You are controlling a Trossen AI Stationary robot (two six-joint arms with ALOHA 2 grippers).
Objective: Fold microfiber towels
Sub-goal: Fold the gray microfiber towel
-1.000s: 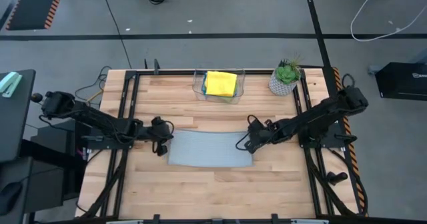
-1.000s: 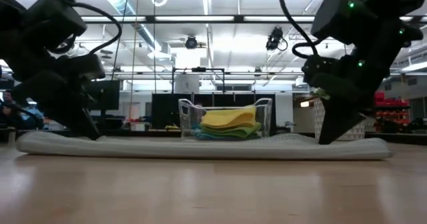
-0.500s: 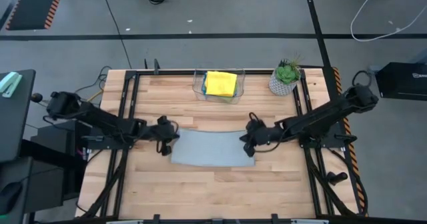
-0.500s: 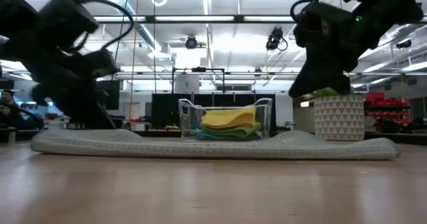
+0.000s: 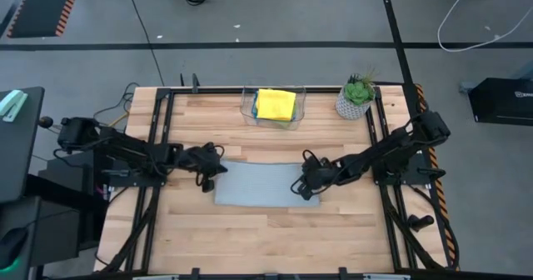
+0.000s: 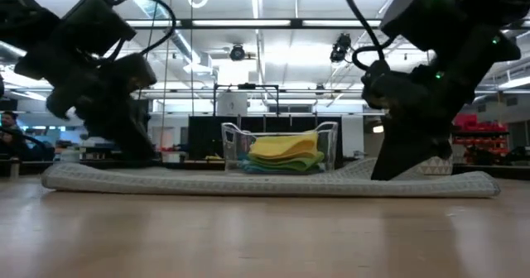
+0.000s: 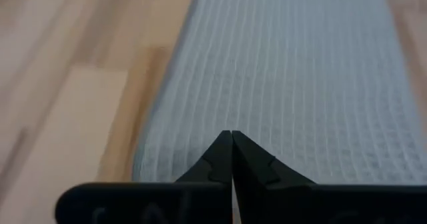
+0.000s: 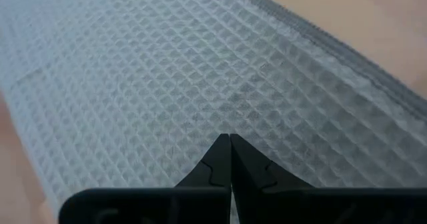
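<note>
A grey microfiber towel lies flat as a long rectangle in the middle of the table. My left gripper is shut over its left end, and the left wrist view shows the closed tips just inside the towel's left edge. My right gripper is shut over the right part of the towel, nearer its front edge, tips on the waffle weave. A yellow towel lies on top of a stack of folded towels in a clear bin at the far edge. My left gripper holds its shut fingertips just above the towel's top surface close to its left edge, slanting down from the table's left. The towel lies flat under them. My right gripper sets its shut fingertips on the towel's top near the right end, slanting down from the right. The cloth stays flat on the table.
The clear bin with the folded stack stands at the far edge, centre. A potted plant stands at the far right. Bare wood lies in front of the towel, toward the near edge.
My left gripper has moved toward the table's right, and the towel's left end has slid right with it. My right gripper rose, then came back down onto the towel nearer its front edge. Both stayed shut.
</note>
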